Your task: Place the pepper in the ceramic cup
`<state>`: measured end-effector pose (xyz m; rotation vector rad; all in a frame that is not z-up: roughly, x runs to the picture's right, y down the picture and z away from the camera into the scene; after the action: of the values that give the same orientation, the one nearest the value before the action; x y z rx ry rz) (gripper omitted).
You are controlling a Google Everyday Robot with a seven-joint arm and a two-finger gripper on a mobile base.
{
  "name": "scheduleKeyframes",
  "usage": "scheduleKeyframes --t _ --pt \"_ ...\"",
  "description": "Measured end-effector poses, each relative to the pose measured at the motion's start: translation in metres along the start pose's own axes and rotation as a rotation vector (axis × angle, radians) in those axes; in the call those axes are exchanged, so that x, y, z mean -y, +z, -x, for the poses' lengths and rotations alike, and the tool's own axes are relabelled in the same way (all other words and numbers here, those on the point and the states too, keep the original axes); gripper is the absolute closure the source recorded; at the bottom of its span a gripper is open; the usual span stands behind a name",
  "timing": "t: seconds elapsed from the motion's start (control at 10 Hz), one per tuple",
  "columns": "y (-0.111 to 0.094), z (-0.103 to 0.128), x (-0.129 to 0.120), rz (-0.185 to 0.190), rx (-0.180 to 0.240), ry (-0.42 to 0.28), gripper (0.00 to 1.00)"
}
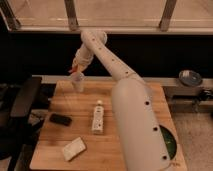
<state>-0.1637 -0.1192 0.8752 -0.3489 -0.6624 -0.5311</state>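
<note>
**Pepper poised over the cup**

The gripper (76, 66) hangs right above the ceramic cup (77, 81) at the far left corner of the wooden surface (130, 90), and there's the pepper (74, 65), a sliver of orange at its tip, pinched in the jaws just over the rim. This looks like the delivery step, the carry all but done. Next up, by my read: line the pepper's point over the mouth, drop a touch lower, then let go so it falls inside, not against the wall. Well apart sit a white tube-shaped bottle (97, 119), a dark flat object (60, 119) and a pale sponge-like block (73, 148).
</note>
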Motion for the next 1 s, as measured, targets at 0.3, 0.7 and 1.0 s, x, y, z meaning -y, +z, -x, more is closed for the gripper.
scheduleKeyframes --t 0.3,0.7,1.0 --pt "0.0002 -0.0013 0.0015 -0.001 0.0 0.0 0.64" --pt "0.0012 -0.0006 0.0053 -0.001 0.001 -0.007 0.64" --pt "0.0013 -0.0016 0.0069 -0.001 0.001 -0.011 0.64"
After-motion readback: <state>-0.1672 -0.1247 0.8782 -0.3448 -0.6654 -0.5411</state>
